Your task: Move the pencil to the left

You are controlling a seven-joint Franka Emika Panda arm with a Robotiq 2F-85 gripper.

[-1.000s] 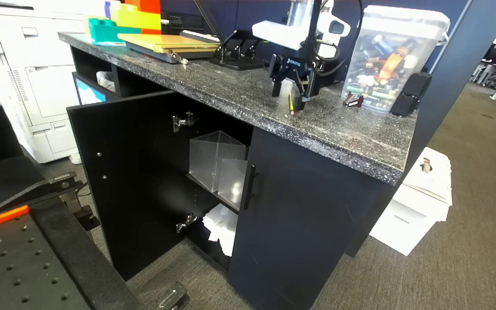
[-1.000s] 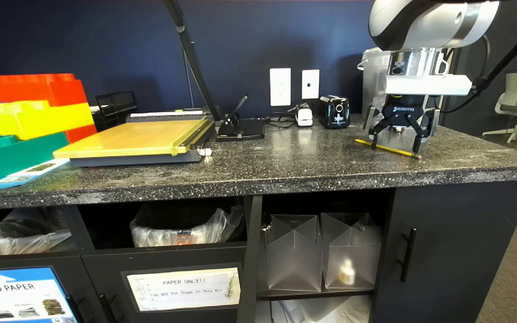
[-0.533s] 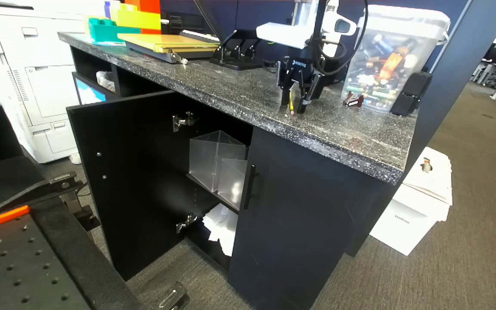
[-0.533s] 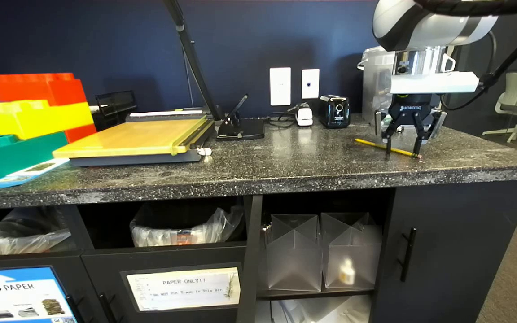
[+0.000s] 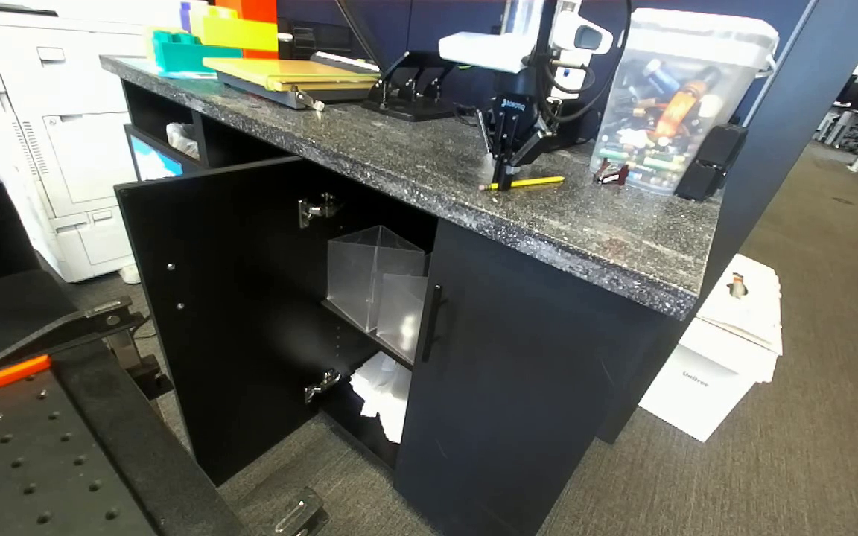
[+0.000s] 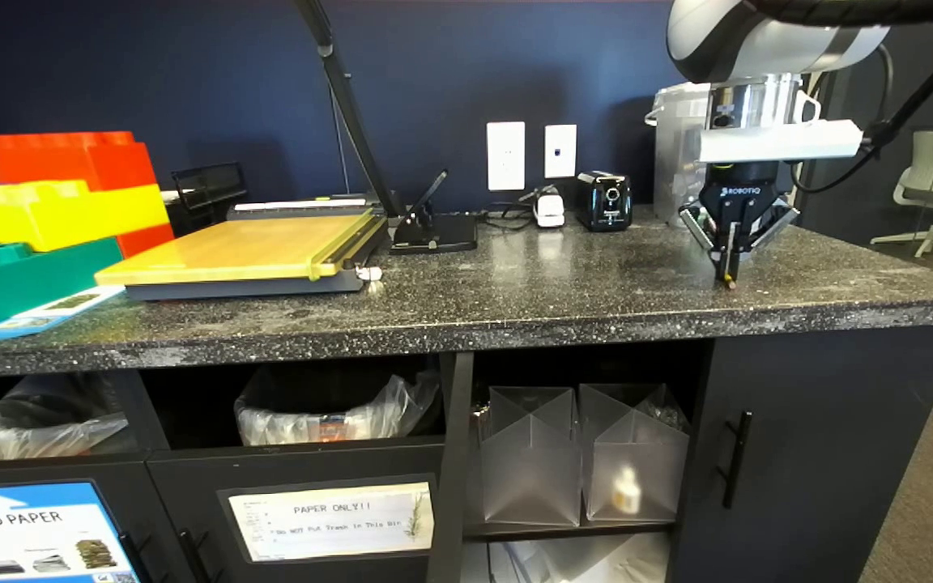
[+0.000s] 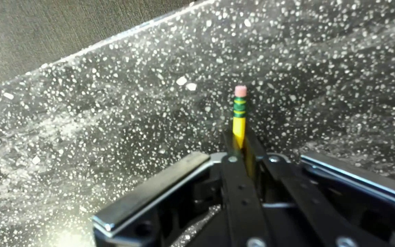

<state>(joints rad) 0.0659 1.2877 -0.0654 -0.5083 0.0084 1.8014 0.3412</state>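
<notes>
A slim yellow pencil [image 7: 239, 126] with a green band and pink eraser lies at the speckled counter, its eraser end poking out past my fingertips in the wrist view. My gripper [image 7: 240, 144] is closed around its shaft. Seen in an exterior view, the gripper [image 5: 503, 181] grips the pencil [image 5: 537, 182] nearer the eraser end, while the rest of the shaft extends to the right. From another angle the pencil [image 6: 730, 282] points almost straight at the camera, and the gripper [image 6: 727, 274] hides most of it. The fingertips are down at counter level.
A yellow-topped paper cutter [image 6: 248, 251] and large toy blocks [image 6: 70, 210] occupy the far side of the counter [image 6: 515, 300]. Close to the arm stand a clear tub [image 5: 682, 104] of batteries and a dark red staple remover [image 5: 611, 173]. The counter's front edge [image 6: 596, 324] runs nearby.
The fingers have come together on the pencil from wide apart. The pencil has swung round from its slanted position to line up between them.
</notes>
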